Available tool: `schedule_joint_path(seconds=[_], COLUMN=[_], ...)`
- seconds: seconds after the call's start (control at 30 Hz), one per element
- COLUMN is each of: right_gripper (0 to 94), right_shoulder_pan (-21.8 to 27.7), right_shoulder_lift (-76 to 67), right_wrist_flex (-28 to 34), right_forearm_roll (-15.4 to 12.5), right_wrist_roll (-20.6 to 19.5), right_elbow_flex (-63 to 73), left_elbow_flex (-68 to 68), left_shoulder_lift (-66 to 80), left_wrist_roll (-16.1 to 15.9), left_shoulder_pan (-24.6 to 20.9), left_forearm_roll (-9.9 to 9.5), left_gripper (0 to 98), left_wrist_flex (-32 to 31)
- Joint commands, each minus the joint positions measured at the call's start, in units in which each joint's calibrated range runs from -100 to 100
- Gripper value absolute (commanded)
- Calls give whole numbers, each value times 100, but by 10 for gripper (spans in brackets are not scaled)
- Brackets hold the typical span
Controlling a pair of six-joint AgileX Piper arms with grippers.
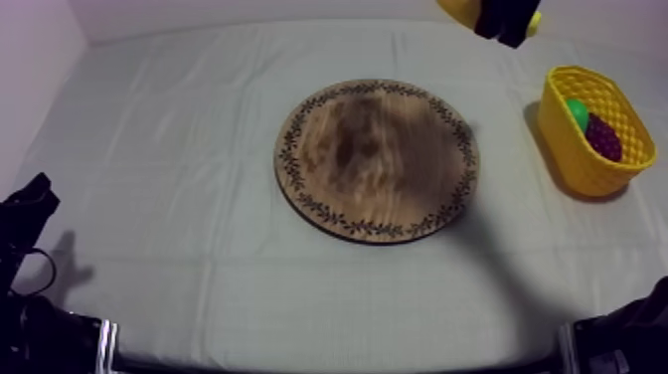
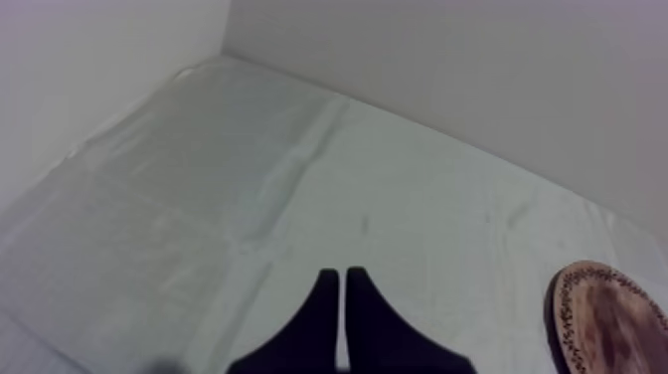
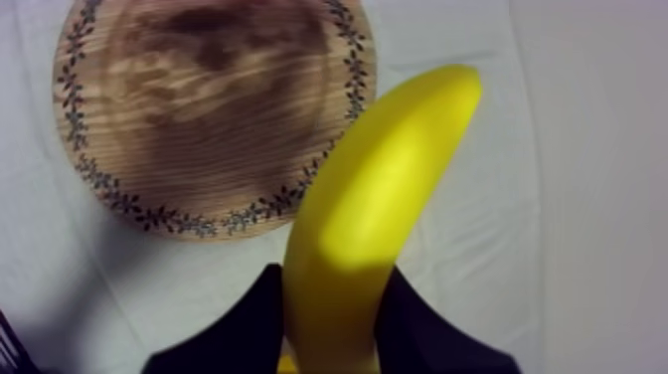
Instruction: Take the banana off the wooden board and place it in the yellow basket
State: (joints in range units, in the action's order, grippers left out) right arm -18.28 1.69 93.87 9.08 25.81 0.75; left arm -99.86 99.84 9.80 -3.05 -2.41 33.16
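My right gripper (image 3: 333,283) is shut on the yellow banana (image 3: 370,209), which sticks out from between the two black fingers. It hangs in the air over the cloth beside the round wooden board (image 3: 214,109). From above, the right gripper (image 1: 503,18) is high at the far right of the table, with the banana (image 1: 454,10) showing yellow beside it, behind the yellow basket (image 1: 574,159). The wooden board (image 1: 376,159) lies bare in the middle. My left gripper (image 2: 341,279) is shut on nothing, its fingers together, low at the left (image 1: 30,204).
A green pear (image 1: 577,109) and a purple bunch of grapes (image 1: 603,137) lie in the basket. The board's rim (image 2: 606,318) is off to the side of the left gripper. Walls close the table at the back and the left.
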Motion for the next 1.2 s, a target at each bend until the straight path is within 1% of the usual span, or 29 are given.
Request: schedule_joint_path(seconds=[0.0,0.27,0.47,0.7,0.97,1.17], right_gripper=[217,218,217,228,228,238], right_shoulder_pan=[57,465,888,1539,2306,2765], right_shoulder_lift=[-28,-253,-503,-835,-959,-925], right_wrist_flex=[-9,85,191,229,206,129], right_forearm_roll=[50,176,141,109,160,209], right_wrist_roll=[-170,-738,-920,-904,-730,-629], right_elbow_flex=[-44,-372,-500,-713,-722,-694], left_elbow_flex=[-3,-3,-3,-3,-3,-3], left_shoulder_lift=[-2,-2,-2,-2,-2,-2], left_wrist_roll=[-1,1,0,-1,-1,0], left_shoulder_pan=[-2,-2,-2,-2,-2,-2], left_forearm_roll=[-1,-1,-1,-1,-1,-1], left_gripper=[1,1,1,1,1,1], left_wrist_flex=[-1,-1,-1,-1,-1,-1])
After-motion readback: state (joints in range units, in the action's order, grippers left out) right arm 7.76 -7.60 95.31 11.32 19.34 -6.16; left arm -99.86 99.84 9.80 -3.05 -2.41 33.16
